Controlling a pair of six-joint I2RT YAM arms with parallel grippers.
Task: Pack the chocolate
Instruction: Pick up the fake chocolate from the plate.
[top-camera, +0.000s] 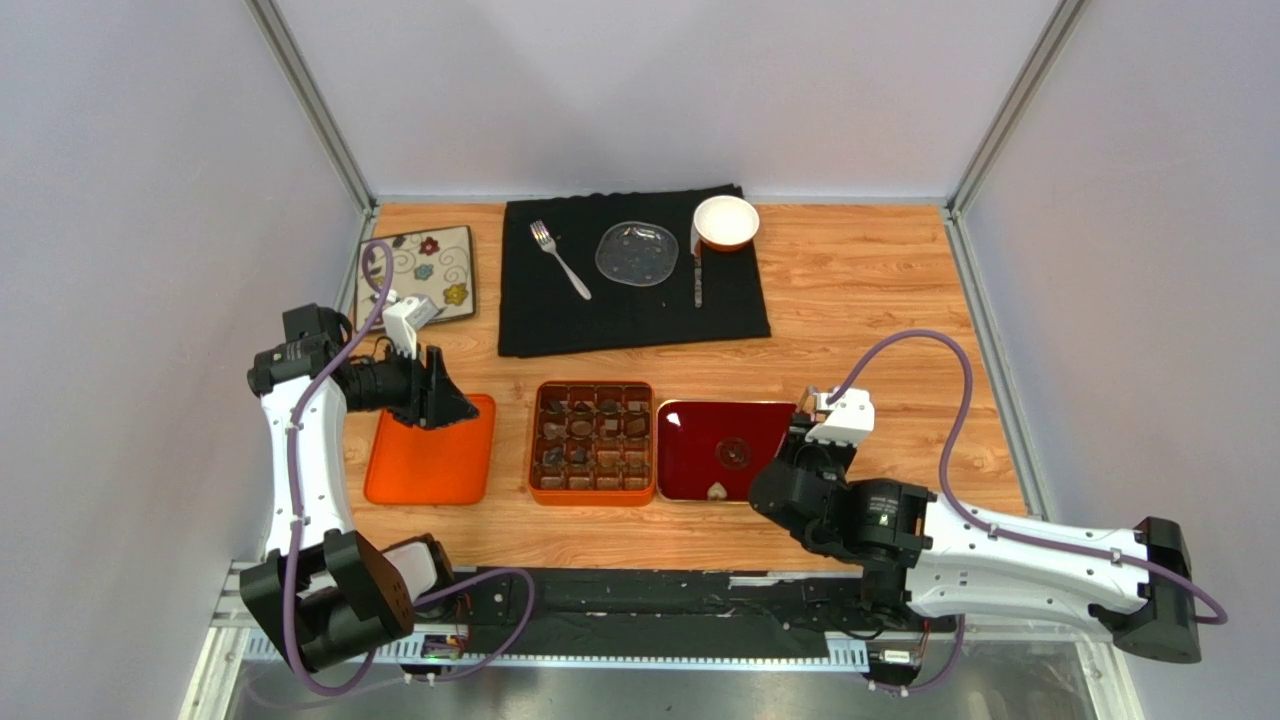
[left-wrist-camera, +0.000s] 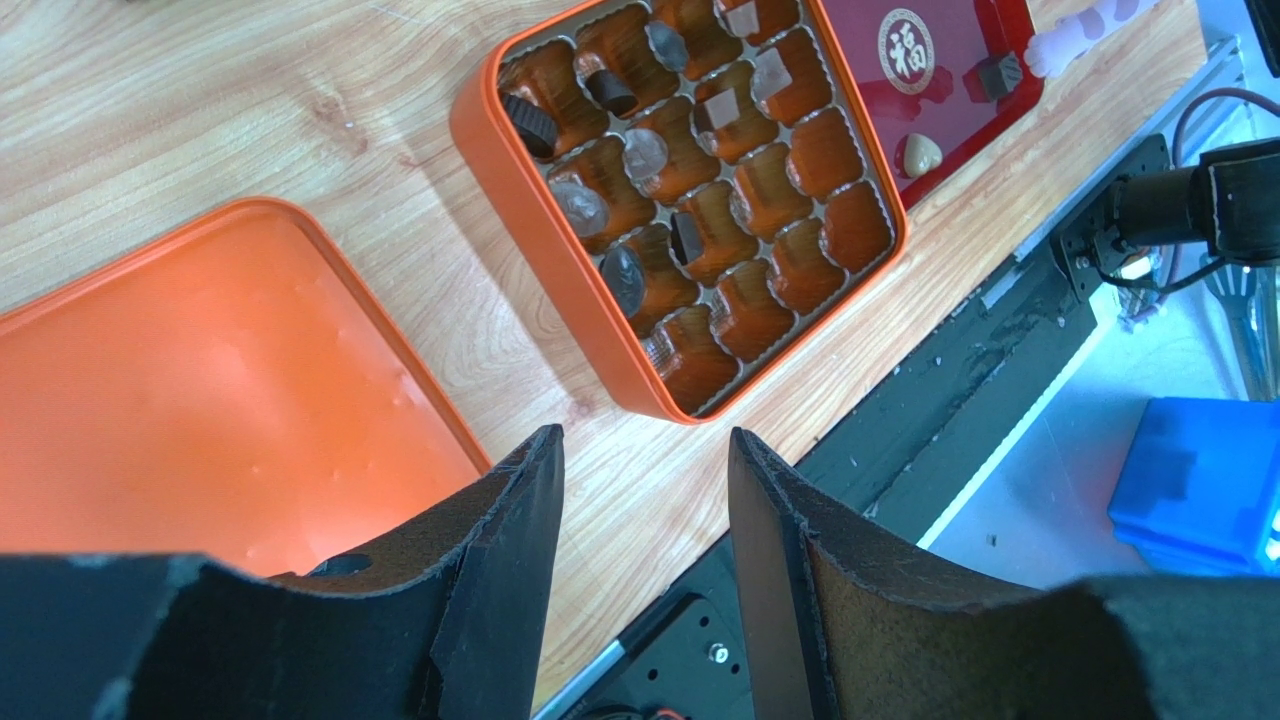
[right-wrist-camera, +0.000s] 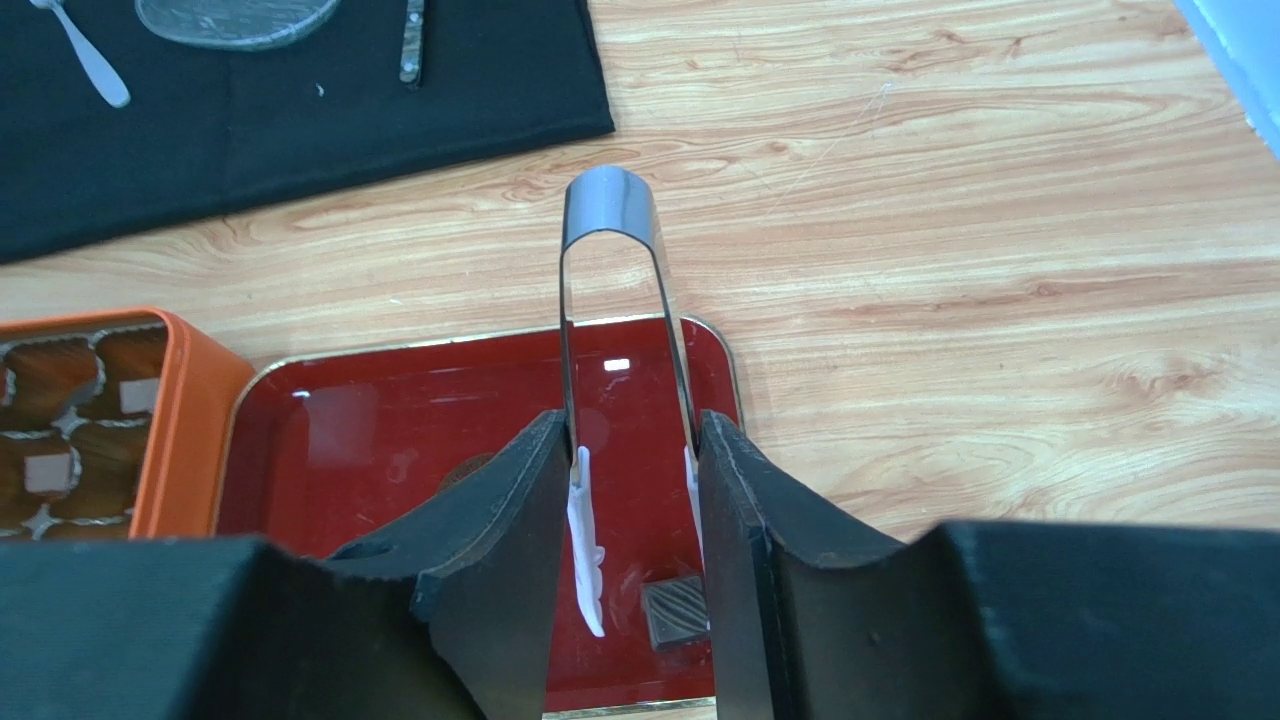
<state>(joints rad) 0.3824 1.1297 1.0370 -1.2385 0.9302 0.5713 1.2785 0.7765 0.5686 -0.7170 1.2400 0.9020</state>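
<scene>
An orange box (top-camera: 534, 444) with a grid of compartments holds several dark chocolate pieces (left-wrist-camera: 529, 123). To its right, a red tray (top-camera: 691, 468) carries a ridged square chocolate (right-wrist-camera: 676, 611) and a light heart-shaped piece (left-wrist-camera: 920, 152). My right gripper (right-wrist-camera: 631, 435) is shut on metal tongs (right-wrist-camera: 609, 210). Their white tips (right-wrist-camera: 586, 570) hang apart just above the square piece, not touching it. My left gripper (left-wrist-camera: 643, 443) stands open and empty near the back right corner of the orange lid (left-wrist-camera: 196, 405).
At the back, a black cloth (top-camera: 526, 323) holds a fork (top-camera: 558, 257), a glass plate (top-camera: 636, 251), a knife (top-camera: 697, 275) and a white bowl (top-camera: 726, 222). A patterned tile (top-camera: 436, 270) lies back left. The table's near edge runs just below the box.
</scene>
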